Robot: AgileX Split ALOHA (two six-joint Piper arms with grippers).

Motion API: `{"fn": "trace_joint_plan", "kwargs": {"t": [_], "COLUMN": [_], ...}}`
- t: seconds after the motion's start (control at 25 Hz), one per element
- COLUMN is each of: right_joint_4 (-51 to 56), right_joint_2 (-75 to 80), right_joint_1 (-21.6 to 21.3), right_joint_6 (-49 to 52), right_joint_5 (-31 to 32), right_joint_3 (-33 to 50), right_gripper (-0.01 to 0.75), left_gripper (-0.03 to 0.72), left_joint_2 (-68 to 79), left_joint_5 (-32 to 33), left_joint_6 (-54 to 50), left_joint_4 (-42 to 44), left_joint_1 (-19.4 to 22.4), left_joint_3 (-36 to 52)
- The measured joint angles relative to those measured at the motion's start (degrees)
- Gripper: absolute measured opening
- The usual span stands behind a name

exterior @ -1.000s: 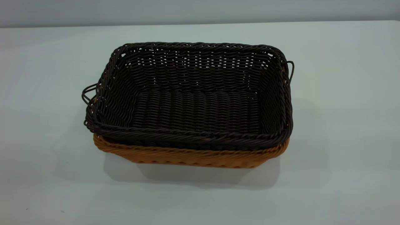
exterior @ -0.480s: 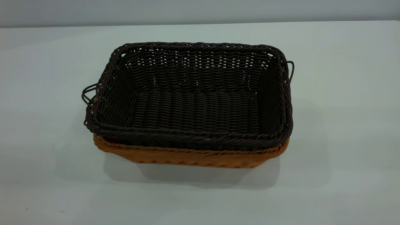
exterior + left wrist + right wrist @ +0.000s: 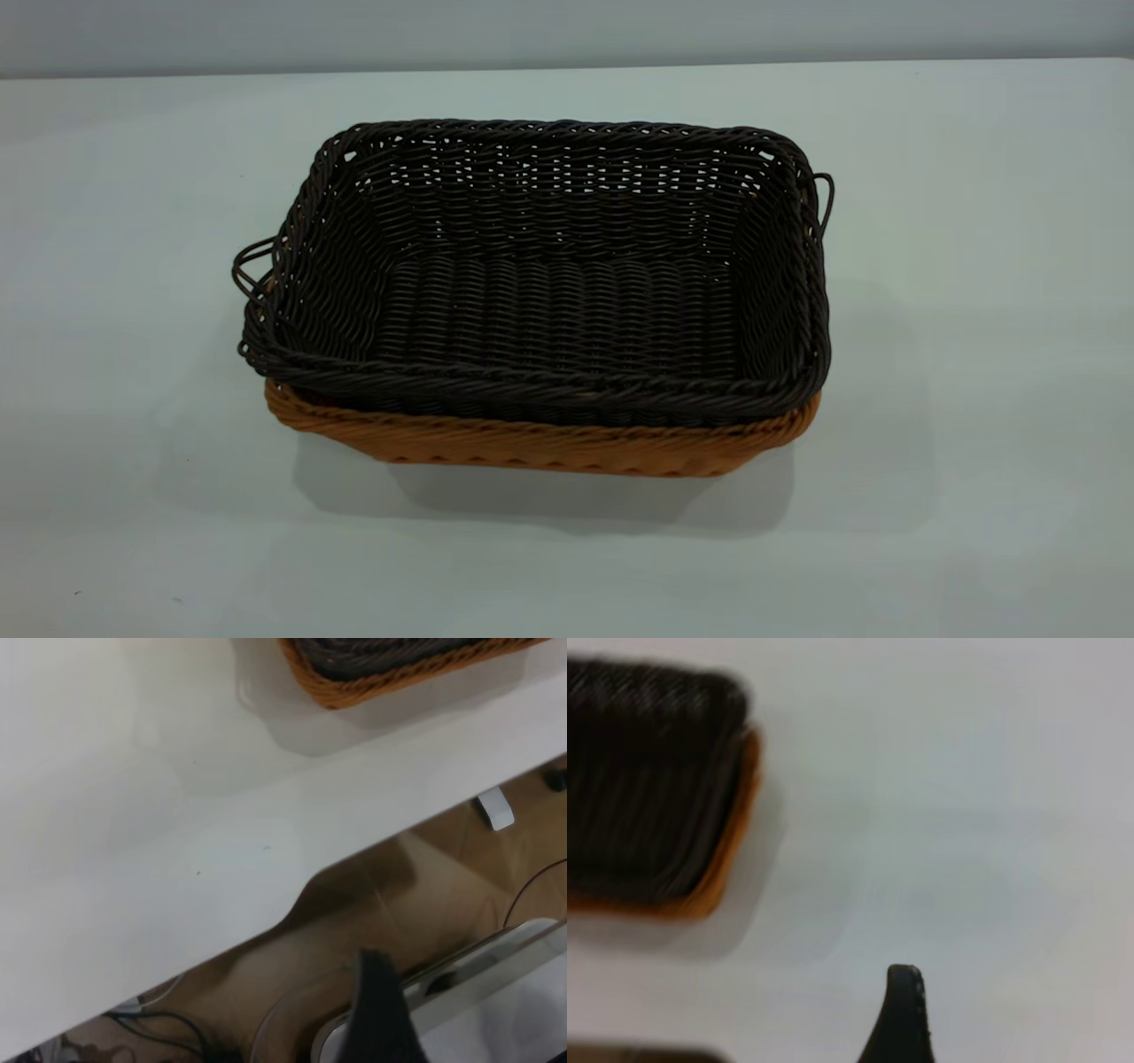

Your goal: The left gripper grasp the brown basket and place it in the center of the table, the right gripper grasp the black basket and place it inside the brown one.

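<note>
The black basket (image 3: 558,292) sits nested inside the brown basket (image 3: 540,443) at the middle of the table (image 3: 974,354). Only the brown basket's front wall and rim show below the black rim. Neither gripper shows in the exterior view. In the left wrist view a black part of the left gripper (image 3: 383,1014) hangs past the table's edge, far from the brown basket's corner (image 3: 390,678). In the right wrist view a black part of the right gripper (image 3: 902,1019) is above bare table, apart from the stacked baskets (image 3: 647,780). Nothing is held.
The left wrist view shows the table's edge (image 3: 292,904), the brown floor below, cables (image 3: 168,1028) and a white-grey unit (image 3: 496,1001). Bare tabletop lies on all sides of the baskets.
</note>
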Motion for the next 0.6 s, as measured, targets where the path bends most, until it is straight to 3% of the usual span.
{"fn": "trace_joint_plan", "kwargs": {"t": [0.12,0.36,0.6], "right_joint_4": [0.0,0.1,0.1], "right_joint_2": [-4.6,-5.1,-5.1], "right_joint_1": [-1.7,-1.5,-1.5], "right_joint_6": [0.0,0.0,0.0], "right_joint_5": [0.2,0.5,0.6], "right_joint_3": [-0.1,-0.1,-0.1], "right_gripper": [0.570,0.570,0.570], "left_gripper": [0.465,0.465,0.465], "left_joint_2": [-0.1,-4.6,-14.7], "left_joint_5": [0.0,-0.1,0.0], "left_joint_6": [0.0,-0.1,-0.2], "left_joint_4": [-0.1,-0.1,-0.1], "left_joint_1": [5.0,19.7,28.5], "left_joint_3": [0.0,0.0,0.0]}}
